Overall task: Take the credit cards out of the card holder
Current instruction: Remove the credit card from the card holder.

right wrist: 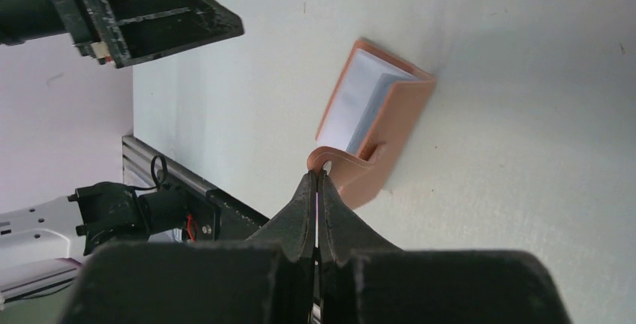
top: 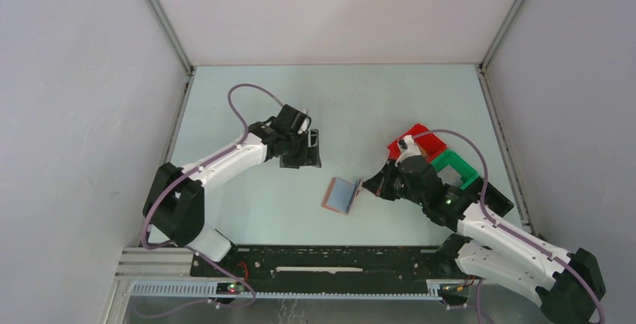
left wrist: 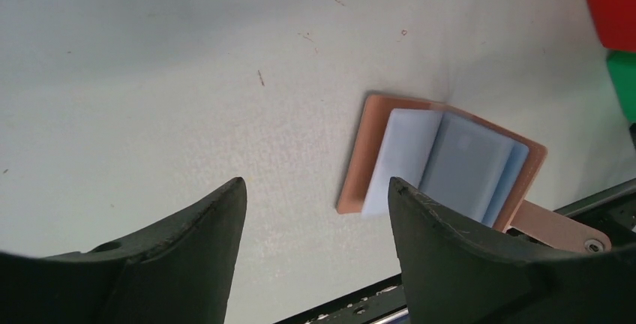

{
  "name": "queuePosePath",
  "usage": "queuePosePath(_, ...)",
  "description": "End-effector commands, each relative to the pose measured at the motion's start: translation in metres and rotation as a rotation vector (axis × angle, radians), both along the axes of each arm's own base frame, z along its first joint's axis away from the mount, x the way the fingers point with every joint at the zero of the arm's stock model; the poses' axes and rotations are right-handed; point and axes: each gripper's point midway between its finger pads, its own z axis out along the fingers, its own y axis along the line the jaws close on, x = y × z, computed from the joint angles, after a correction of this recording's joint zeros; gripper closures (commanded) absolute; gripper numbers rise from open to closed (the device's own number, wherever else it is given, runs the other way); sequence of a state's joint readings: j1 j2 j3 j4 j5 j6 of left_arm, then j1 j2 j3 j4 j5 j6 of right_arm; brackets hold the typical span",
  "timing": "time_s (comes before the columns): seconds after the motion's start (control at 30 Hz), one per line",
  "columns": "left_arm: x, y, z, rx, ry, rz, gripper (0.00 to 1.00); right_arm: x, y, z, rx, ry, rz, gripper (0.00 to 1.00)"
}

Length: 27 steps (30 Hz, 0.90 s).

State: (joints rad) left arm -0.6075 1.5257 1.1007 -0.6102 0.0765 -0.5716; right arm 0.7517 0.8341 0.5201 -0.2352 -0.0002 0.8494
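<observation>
The holder (top: 341, 195) lies half open on the counter (top: 277, 204), just below the middle of the top view, with its pale blue inner panels showing. The right hand (right wrist: 318, 183) is pinched closed on the holder's side tab (right wrist: 330, 160). In the right wrist view, at centre frame, the flap on that side stands up from the counter like a tent. The left hand (left wrist: 315, 243) is open with nothing between its fingers, over bare counter. In its own view the holder sits right of centre, near the right finger (left wrist: 465, 264) but apart from it. The red bin (top: 416, 140) and green bin (top: 454, 166) stand toward the right of the top view, beyond the right arm.

The step in hand looks like reaching in for a card. To do it well, the right hand should hold the tab firm and the flap up without dragging the holder, so the pocket mouths face the left hand. The left hand needs to come across to the holder and set its fingers either side of a pale card edge. It should close on the card alone and draw it out along the pocket. Catching a panel together with the card would likely lift the whole holder.
</observation>
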Motion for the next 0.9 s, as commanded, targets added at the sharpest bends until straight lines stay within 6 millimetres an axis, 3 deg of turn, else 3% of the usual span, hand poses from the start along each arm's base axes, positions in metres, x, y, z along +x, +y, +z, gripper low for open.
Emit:
queuePosePath(0.0, -0.012, -0.010, -0.020, -0.018, 0.052, -0.062, 0.26, 0.005, 0.002, 0.018, 0.005, -0.041, 0.016, 1.00)
queuePosePath(0.23, -0.016, -0.020, -0.015, 0.044, 0.005, -0.121, 0.26, 0.001, -0.031, -0.036, -0.104, 0.045, -0.079, 1.00)
queuePosePath(0.43, -0.022, -0.043, -0.008, 0.001, 0.009, -0.172, 0.26, -0.008, -0.053, -0.072, -0.116, 0.133, -0.170, 1.00)
queuePosePath(0.47, -0.023, -0.046, -0.006, -0.007, 0.009, -0.178, 0.27, -0.009, -0.057, -0.076, -0.120, 0.146, -0.189, 0.97)
queuePosePath(0.5, -0.024, -0.050, -0.005, -0.015, 0.011, -0.187, 0.27, -0.009, -0.061, -0.078, -0.124, 0.156, -0.207, 0.86)
queuePosePath(0.57, -0.026, -0.055, -0.003, -0.040, 0.018, -0.197, 0.27, -0.009, -0.066, -0.078, -0.128, 0.158, -0.235, 0.66)
queuePosePath(0.63, -0.028, -0.060, -0.003, -0.065, 0.028, -0.197, 0.27, -0.006, -0.069, -0.070, -0.119, 0.132, -0.253, 0.58)
queuePosePath(0.87, -0.027, -0.064, 0.008, -0.095, -0.002, -0.190, 0.31, 0.008, -0.064, -0.021, -0.033, -0.006, -0.265, 0.59)
